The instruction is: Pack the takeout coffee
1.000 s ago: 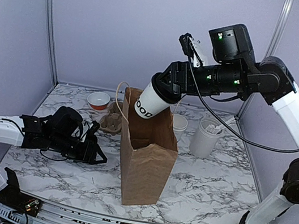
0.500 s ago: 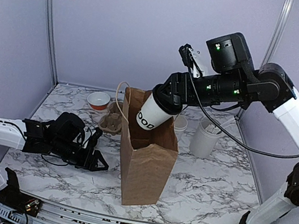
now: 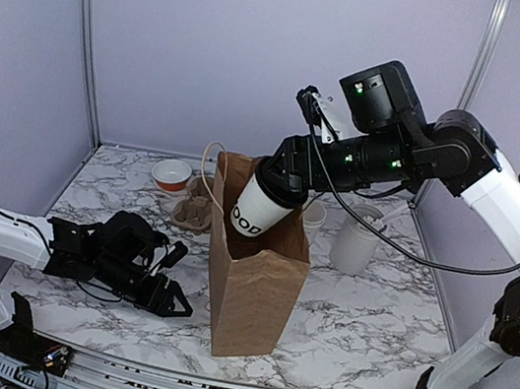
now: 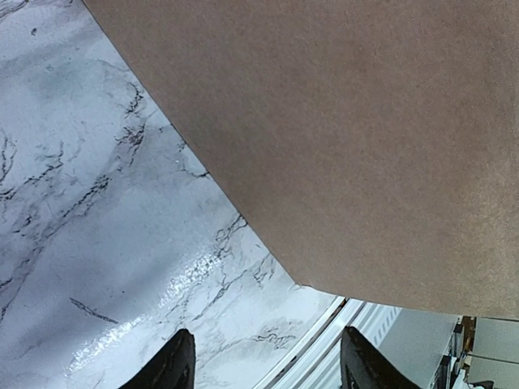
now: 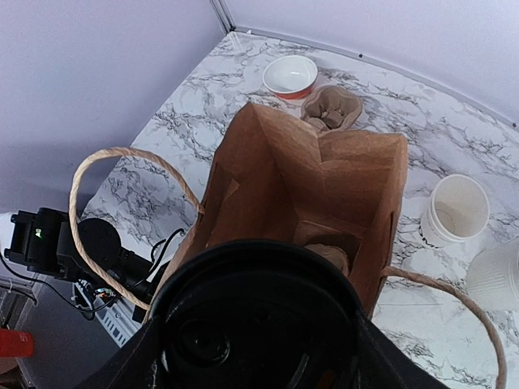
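The takeout coffee (image 3: 255,212), a white paper cup with black lettering and a black lid (image 5: 259,324), hangs tilted with its bottom just inside the mouth of the upright brown paper bag (image 3: 253,293). My right gripper (image 3: 283,174) is shut on its lid end. In the right wrist view the lid fills the lower part, above the open bag (image 5: 316,186). My left gripper (image 3: 176,305) lies low over the table, left of the bag's base. It is open with nothing between its fingertips (image 4: 174,365), facing the bag's side (image 4: 365,121).
A white-rimmed bowl (image 3: 171,175) and a cardboard cup carrier (image 3: 195,212) sit behind the bag on the left. A stack of white cups (image 3: 313,215) and a white tub with utensils (image 3: 357,239) stand at the back right. The table's front rail (image 4: 340,340) is near.
The right arm has lowered the cup down into the bag's mouth. The left gripper has slid right and nearer, closer to the bag's base.
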Controlling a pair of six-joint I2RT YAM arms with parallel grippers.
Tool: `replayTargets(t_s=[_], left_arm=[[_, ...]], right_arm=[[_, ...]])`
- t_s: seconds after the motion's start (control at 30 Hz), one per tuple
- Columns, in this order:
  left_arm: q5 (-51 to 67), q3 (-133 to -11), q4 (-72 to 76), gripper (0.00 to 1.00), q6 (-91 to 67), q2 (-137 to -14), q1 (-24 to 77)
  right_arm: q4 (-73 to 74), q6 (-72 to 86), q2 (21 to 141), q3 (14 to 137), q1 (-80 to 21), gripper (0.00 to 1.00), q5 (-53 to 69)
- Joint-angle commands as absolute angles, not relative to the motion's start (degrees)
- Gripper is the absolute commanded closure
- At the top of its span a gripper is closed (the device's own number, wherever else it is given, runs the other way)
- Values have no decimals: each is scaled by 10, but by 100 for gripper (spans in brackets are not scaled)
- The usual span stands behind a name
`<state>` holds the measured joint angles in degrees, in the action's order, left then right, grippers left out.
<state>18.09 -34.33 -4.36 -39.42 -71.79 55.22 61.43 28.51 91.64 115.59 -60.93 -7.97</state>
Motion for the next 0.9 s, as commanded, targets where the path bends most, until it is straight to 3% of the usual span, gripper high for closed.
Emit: replayTargets(t_s=[0.0, 0.87], left_arm=[[196, -343, -21, 39, -385, -734, 564], [218, -415, 48, 39, -361, -843, 621]], right_arm=[[632, 286, 934, 1194, -624, 33, -88], [742, 272, 1008, 1262, -626, 34, -123]])
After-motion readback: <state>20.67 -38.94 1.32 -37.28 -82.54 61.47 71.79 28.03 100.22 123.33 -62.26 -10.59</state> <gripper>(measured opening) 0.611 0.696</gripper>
